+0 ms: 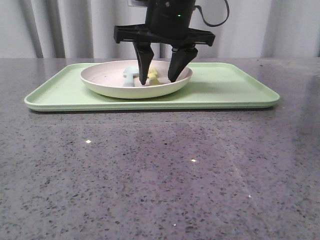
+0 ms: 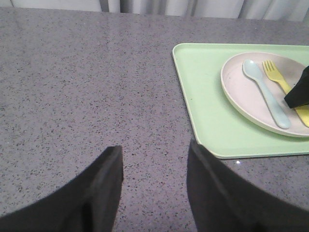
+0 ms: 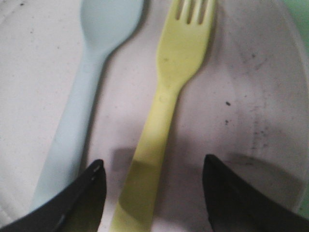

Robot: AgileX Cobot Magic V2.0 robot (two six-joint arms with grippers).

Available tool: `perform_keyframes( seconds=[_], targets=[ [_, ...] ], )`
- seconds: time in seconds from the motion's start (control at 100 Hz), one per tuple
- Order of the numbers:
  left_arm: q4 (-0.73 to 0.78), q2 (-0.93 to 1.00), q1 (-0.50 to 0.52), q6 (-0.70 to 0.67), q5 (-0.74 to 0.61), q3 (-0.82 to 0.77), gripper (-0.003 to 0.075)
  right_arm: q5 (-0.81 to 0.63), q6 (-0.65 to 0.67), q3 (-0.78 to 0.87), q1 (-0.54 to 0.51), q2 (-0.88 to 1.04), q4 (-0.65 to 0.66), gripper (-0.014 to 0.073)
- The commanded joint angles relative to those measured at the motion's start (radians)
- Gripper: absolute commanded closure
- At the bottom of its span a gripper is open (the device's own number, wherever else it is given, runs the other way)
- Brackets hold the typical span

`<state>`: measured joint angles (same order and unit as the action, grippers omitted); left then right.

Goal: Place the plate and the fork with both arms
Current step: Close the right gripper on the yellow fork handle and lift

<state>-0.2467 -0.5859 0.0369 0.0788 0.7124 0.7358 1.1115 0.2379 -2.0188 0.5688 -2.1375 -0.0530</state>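
Note:
The plate (image 1: pixel 112 90) sits a little left of the middle of the green tray (image 1: pixel 230 90). The yellow fork (image 1: pixel 153 76) lies in it beside a light blue spoon (image 1: pixel 130 75). My right gripper (image 1: pixel 158 81) is open, its tips down inside the plate on either side of the fork handle. The right wrist view shows the fork (image 3: pixel 169 96) between the fingers of this gripper (image 3: pixel 153 160), which do not touch it, with the spoon (image 3: pixel 87 82) just outside one finger. My left gripper (image 2: pixel 154 146) is open and empty over bare table beside the tray (image 2: pixel 203 92). It is out of the front view.
The grey speckled table (image 1: pixel 160 175) stretches in front of the tray. The right third of the tray holds nothing. In the left wrist view the plate (image 2: pixel 236 82) holds the fork (image 2: pixel 277 77) and the spoon (image 2: pixel 265 96), and a right gripper finger (image 2: pixel 300 92) covers the fork's handle.

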Motion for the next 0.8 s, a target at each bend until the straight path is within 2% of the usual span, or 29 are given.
perform_keyframes(
  seconds=[0.0, 0.23, 0.59, 0.79],
  targets=[
    [-0.014, -0.004, 0.003, -0.006, -0.082, 0.029, 0.0408, -0.027, 0.0, -0.035, -0.001, 0.054, 0.003, 0.015],
    [-0.014, -0.004, 0.003, -0.006, -0.082, 0.029, 0.0408, -0.024, 0.0, -0.035, -0.001, 0.047, 0.003, 0.0172],
    [-0.014, -0.004, 0.003, -0.006, -0.082, 0.029, 0.0408, -0.034, 0.0, -0.035, -0.002, 0.047, 0.004, 0.0517],
    [-0.014, -0.004, 0.003, -0.006, -0.082, 0.029, 0.0408, -0.035, 0.0, -0.036, -0.002, 0.05, 0.004, 0.0635]
  ],
)
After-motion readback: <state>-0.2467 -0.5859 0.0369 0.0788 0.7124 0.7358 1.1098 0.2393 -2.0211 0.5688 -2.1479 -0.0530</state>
